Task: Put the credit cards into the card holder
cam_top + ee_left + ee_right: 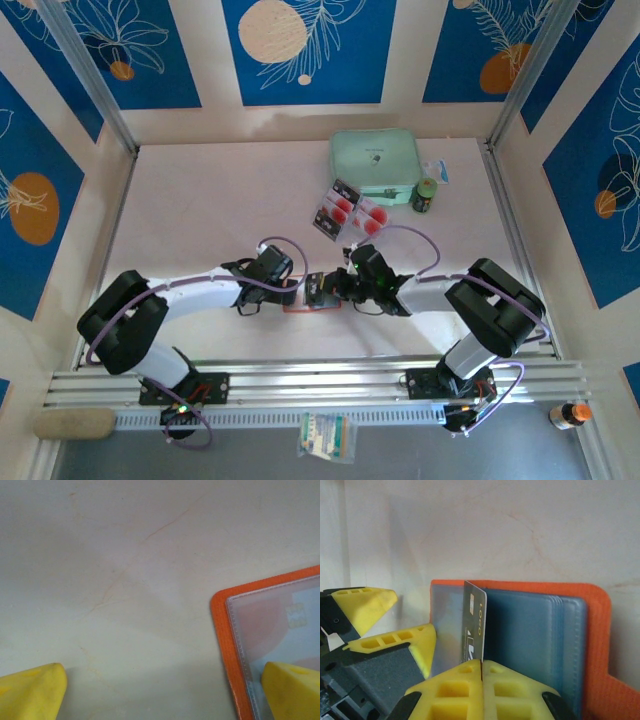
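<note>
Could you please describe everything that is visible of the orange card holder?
The card holder is an orange folding wallet with rounded corners and a woven-looking cover. It lies open and flat on the pale table, between the two arms. Inside are stacked grey-clear plastic sleeves; a red shape shows through one. The right end effector, shut on a credit card, holds it edge-on at the sleeves. One finger of the open left end effector sits over one sleeve; contact cannot be confirmed.

White arm links (pixel 200 292), black joints (pixel 130 315), purple cables (pixel 285 241), yellow pincer fingers (pixel 455 685).
</note>
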You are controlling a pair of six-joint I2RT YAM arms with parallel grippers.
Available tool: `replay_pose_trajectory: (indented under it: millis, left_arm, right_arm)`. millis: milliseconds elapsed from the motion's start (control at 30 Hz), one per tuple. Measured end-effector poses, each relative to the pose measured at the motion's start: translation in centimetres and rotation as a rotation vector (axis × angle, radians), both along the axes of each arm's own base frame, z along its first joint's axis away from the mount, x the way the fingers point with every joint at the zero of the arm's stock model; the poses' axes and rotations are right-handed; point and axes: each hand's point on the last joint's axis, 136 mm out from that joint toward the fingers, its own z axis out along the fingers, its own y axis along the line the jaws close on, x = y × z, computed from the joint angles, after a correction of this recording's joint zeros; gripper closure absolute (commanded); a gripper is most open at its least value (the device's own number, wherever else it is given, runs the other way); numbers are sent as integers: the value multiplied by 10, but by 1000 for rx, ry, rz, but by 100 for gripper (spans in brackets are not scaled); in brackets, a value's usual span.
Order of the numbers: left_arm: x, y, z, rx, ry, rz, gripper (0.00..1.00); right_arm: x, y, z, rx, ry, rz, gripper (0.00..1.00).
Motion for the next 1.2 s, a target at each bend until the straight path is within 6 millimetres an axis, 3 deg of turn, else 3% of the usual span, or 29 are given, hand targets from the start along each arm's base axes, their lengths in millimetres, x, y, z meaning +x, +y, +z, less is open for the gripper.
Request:
replay_pose_trajectory:
  millis: [900, 1200]
  left_arm:
    - [-1, 1, 0, -1, -1, 0, 0]
    - [-1, 2, 0, -2, -4, 1, 0]
  right_arm:
    - [-11, -2, -5, -32, 28, 12, 100]
    - [-8, 7, -11, -45, 69, 34, 100]
